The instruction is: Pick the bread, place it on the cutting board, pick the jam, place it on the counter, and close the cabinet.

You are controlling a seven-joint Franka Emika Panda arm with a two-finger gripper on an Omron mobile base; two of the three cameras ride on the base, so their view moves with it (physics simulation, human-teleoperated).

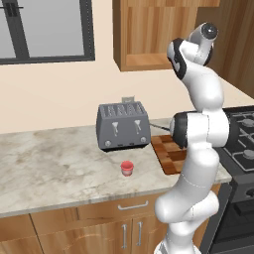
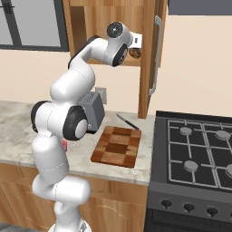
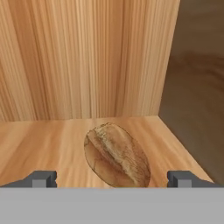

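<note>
The bread (image 3: 116,154), a brown crusty lump, lies on the wooden shelf inside the cabinet (image 2: 99,27), whose door (image 2: 147,59) stands open. My gripper (image 3: 111,179) is open, reaching into the cabinet with a fingertip on either side of the bread and a gap to each. From the right base view the bread (image 2: 134,53) peeks out just under the hand. The chequered cutting board (image 2: 117,146) lies bare on the counter (image 1: 54,163) right of the toaster. The red jam (image 1: 127,168) jar stands on the counter in front of the toaster.
A grey toaster (image 1: 123,126) stands at the back of the counter. A knife (image 2: 127,121) lies behind the board. The black gas stove (image 2: 199,149) adjoins the counter on the right. The open door's bar handle (image 2: 156,54) hangs right of the hand.
</note>
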